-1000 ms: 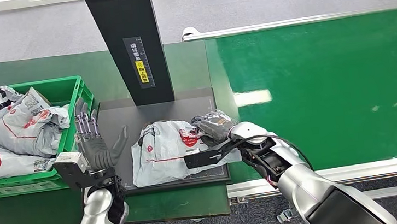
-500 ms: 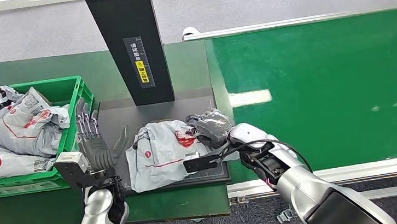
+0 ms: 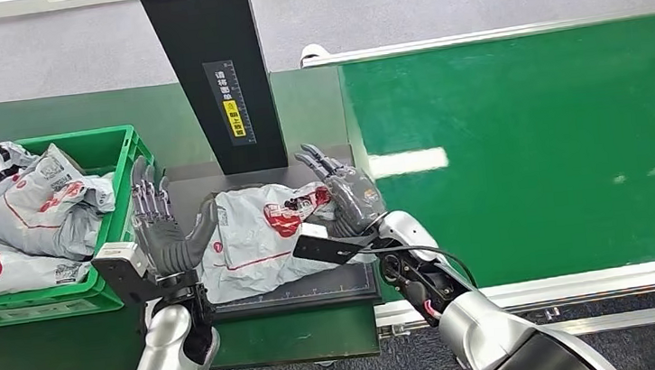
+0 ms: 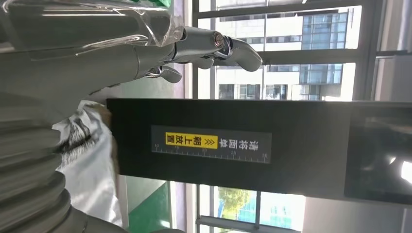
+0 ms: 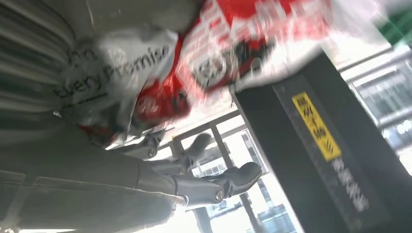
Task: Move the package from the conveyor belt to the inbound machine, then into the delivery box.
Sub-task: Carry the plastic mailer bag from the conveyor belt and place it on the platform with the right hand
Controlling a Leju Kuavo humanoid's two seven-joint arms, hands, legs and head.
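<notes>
Lying between left hand [image 3: 163, 232] and right hand [image 3: 350, 199]: package [image 3: 261, 237].

The package [image 3: 256, 233] in the middle of the frame is coloured white and grey, with red marks. The crate [image 3: 109, 161] at the left is coloured bright green. The conveyor belt [image 3: 528, 138] at the right is coloured shiny green. A yellow label [image 3: 233, 119] is seen on the black post [image 3: 210, 33].

Black column [image 3: 213, 69] directly behind package [image 3: 257, 242]

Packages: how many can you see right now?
4: one package on the black scan platform between both hands, three piled in the green crate at left. More may be hidden underneath.
</notes>
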